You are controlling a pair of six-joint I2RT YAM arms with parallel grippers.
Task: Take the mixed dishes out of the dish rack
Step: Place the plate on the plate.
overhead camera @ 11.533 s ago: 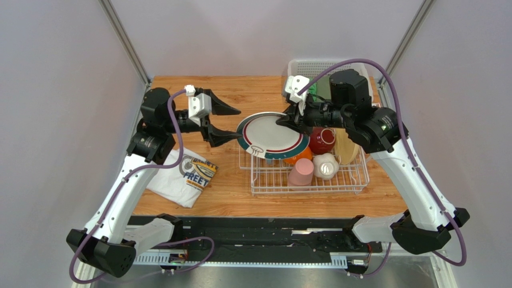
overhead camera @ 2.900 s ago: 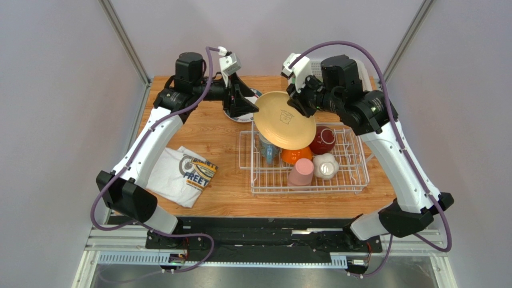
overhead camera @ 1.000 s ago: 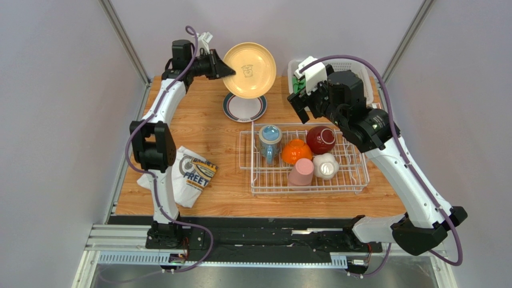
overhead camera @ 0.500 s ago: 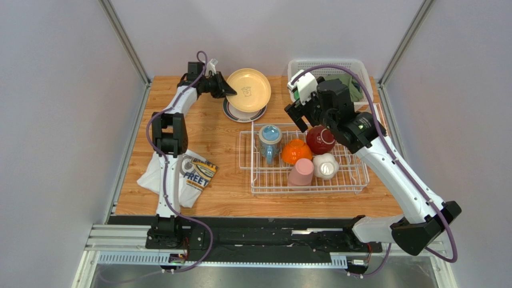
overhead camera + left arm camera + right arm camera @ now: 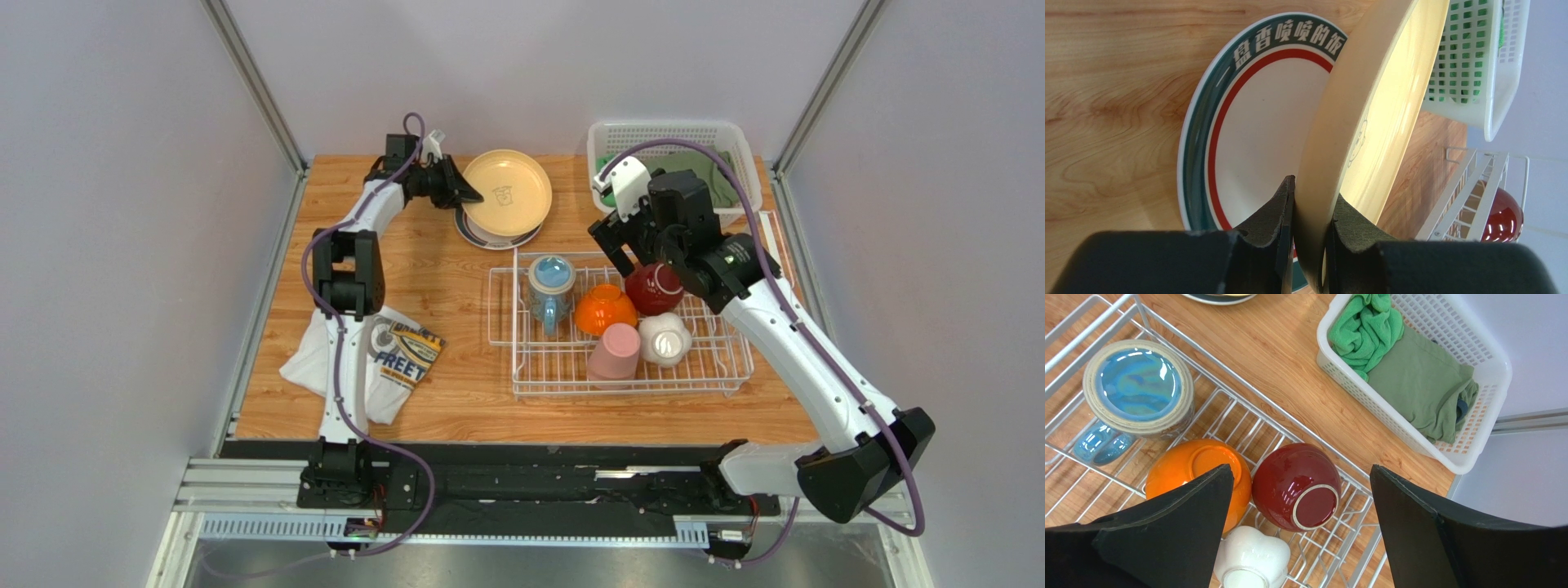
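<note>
My left gripper [image 5: 464, 194] is shut on the rim of a tan plate [image 5: 507, 192] at the back of the table. In the left wrist view its pads [image 5: 1281, 205] pinch the rim of that plate [image 5: 1370, 122]. The plate is tilted just over a green-and-red-rimmed plate [image 5: 1254, 122] lying flat on the wood. The dish rack [image 5: 724, 368] holds a light-blue mug [image 5: 551, 279], an orange bowl [image 5: 604, 309], a dark red bowl [image 5: 654, 288], a pink cup [image 5: 615, 350] and a small white bowl [image 5: 664, 338]. My right gripper [image 5: 1300, 470] hangs open above the overturned dark red bowl [image 5: 1296, 484].
A white perforated basket [image 5: 613, 132] with green cloths [image 5: 1407, 361] stands at the back right, close behind the rack. A printed T-shirt [image 5: 368, 355] lies at the front left. The rack's far wire wall [image 5: 1475, 190] is just in front and to the right of the plates.
My left arm has lowered the tan plate from high at the back down onto the rimmed plate. My right gripper has come down and to the right over the rack's dark red bowl.
</note>
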